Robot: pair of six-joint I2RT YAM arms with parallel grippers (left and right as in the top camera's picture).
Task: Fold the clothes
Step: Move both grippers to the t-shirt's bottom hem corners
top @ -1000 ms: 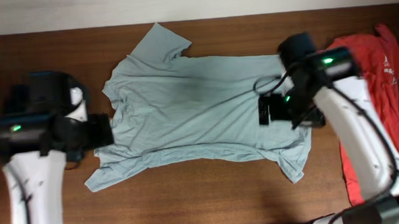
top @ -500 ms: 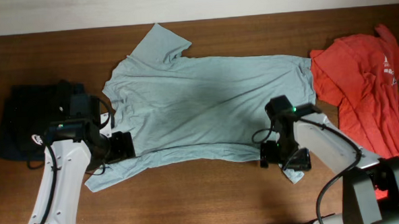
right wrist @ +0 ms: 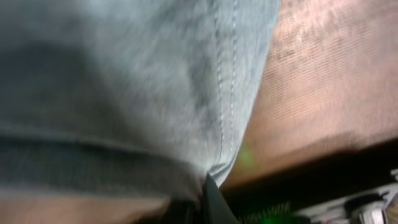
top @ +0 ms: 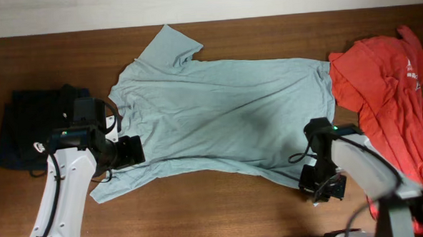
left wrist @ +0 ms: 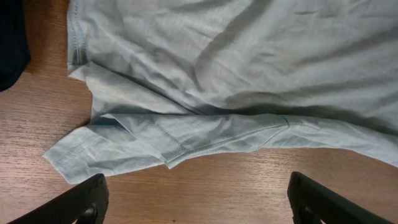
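A light blue T-shirt (top: pixel 218 107) lies spread flat across the wooden table, neck to the left. My left gripper (top: pixel 129 151) hovers at its lower left sleeve (left wrist: pixel 118 146). It is open, and its two dark fingers (left wrist: pixel 78 202) stand wide apart over bare wood just short of the sleeve's edge. My right gripper (top: pixel 322 186) is at the shirt's lower right corner, near the table's front. In the blurred right wrist view it (right wrist: pixel 202 199) is shut on the stitched hem (right wrist: pixel 224 124) of the blue cloth.
A red shirt (top: pixel 389 82) lies crumpled along the right side, next to the blue one. A dark garment (top: pixel 29 126) sits at the left edge beside my left arm. Bare wood (top: pixel 201 205) runs along the front of the table.
My right gripper moved toward the front right and shut on the shirt's lower right corner, drawing it out. The left gripper stayed by the sleeve and opened wider.
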